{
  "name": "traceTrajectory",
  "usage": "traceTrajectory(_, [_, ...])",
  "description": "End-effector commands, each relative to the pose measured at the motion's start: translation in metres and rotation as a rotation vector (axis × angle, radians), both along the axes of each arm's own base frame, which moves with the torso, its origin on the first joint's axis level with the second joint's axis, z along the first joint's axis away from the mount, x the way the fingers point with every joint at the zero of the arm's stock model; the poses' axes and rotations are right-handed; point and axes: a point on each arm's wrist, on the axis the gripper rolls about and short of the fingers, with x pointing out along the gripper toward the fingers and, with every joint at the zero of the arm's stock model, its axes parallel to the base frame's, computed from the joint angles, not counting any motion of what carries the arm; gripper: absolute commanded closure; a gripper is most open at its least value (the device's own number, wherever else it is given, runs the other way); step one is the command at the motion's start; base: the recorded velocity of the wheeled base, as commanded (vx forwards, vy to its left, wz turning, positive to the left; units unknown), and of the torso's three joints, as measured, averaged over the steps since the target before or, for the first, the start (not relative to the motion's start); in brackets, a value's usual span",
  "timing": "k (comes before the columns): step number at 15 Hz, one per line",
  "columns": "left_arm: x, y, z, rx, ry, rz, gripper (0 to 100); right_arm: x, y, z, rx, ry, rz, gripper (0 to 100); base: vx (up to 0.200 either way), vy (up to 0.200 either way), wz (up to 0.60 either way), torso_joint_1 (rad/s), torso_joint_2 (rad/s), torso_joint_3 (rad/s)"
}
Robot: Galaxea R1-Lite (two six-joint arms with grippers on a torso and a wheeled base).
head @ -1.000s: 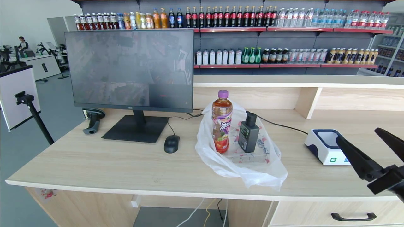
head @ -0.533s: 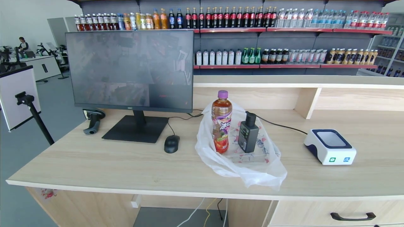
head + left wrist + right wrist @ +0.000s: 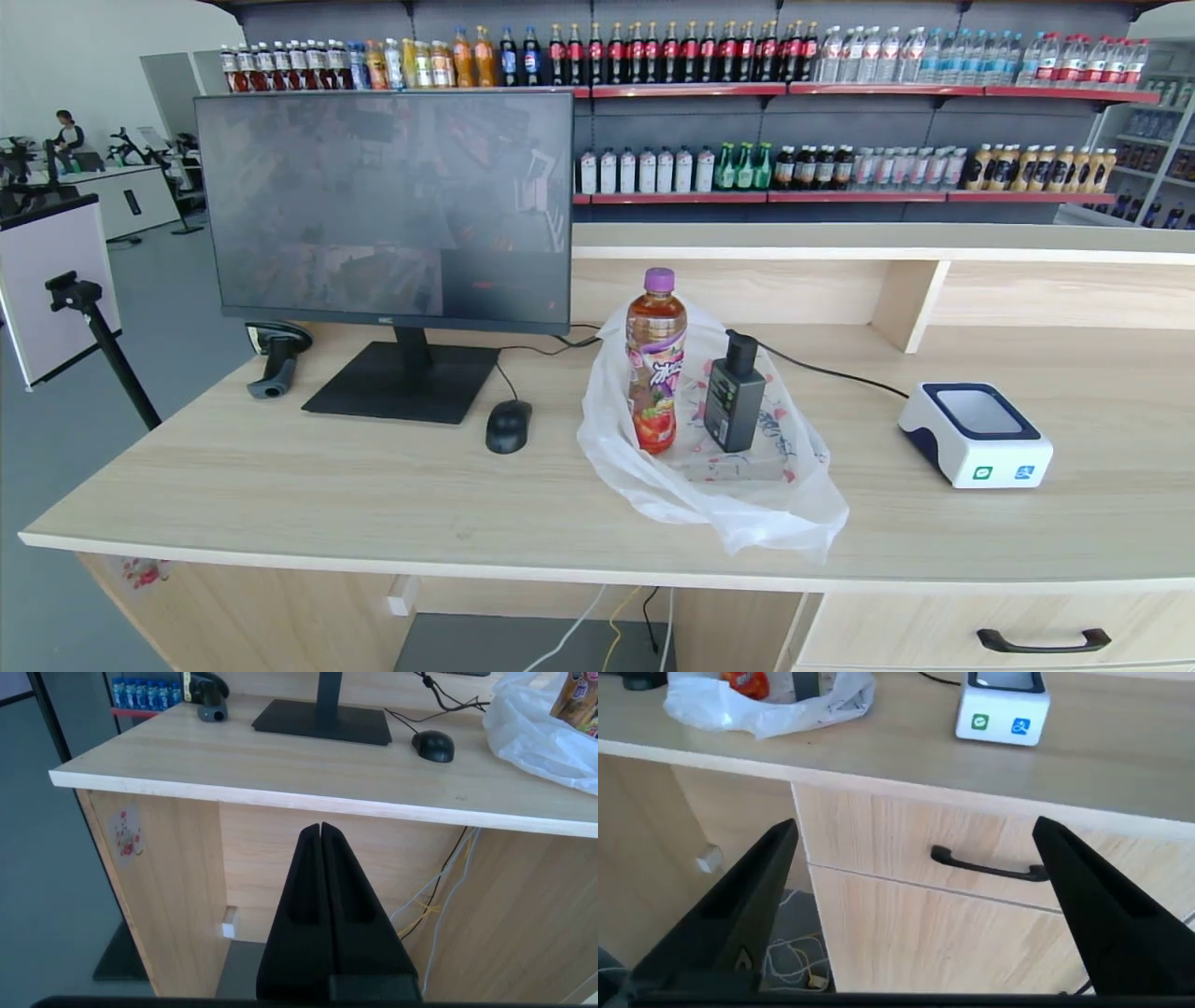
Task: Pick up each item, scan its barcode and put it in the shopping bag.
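Shopping bag (image 3: 747, 504): white plastic, lying open and crumpled on the bench (image 3: 280, 485), near the middle. Drink bottle (image 3: 656, 364), purple cap, orange contents: standing upright inside the bag, on its left side. Dark pump bottle (image 3: 735, 397): standing upright inside the bag, just beside the drink bottle on its right, not seen to be touching it. Barcode scanner (image 3: 976, 434), white and blue box with its window facing up: sitting on the bench to the right of the bag, apart from it, with a black cable running off behind the bag. Left gripper (image 3: 322, 835): hanging below the bench edge in front of the wooden front panel, fingers pressing together with nothing between them. Right gripper (image 3: 915, 829): hanging below the bench edge facing the drawer handle (image 3: 1044, 641), fingers spreading wide and holding nothing. Monitor (image 3: 387, 205), mouse (image 3: 508, 425) and handheld scanner (image 3: 274, 359): occupying the left half of the bench.
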Motion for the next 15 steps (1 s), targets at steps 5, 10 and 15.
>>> traceTrajectory(5, [0.000, 0.000, 0.000, 0.001, -0.001, -0.001, 100, 0.006, 0.002, 0.002, 0.066, 0.079, -0.272, 0, 0.000, 0.000, 0.00, 0.000, 0.00, 0.000])
traceTrajectory(10, [0.000, 0.000, 0.000, 0.001, 0.002, -0.001, 100, 0.008, 0.005, 0.002, 0.149, 0.095, -0.513, 0, 0.000, 0.000, 0.00, 0.000, 0.00, 0.000])
traceTrajectory(15, [0.000, 0.000, 0.000, 0.000, 0.002, -0.001, 100, 0.000, 0.011, -0.003, 0.013, -0.005, -0.080, 0, 0.000, 0.000, 0.00, 0.000, 0.00, 0.000])
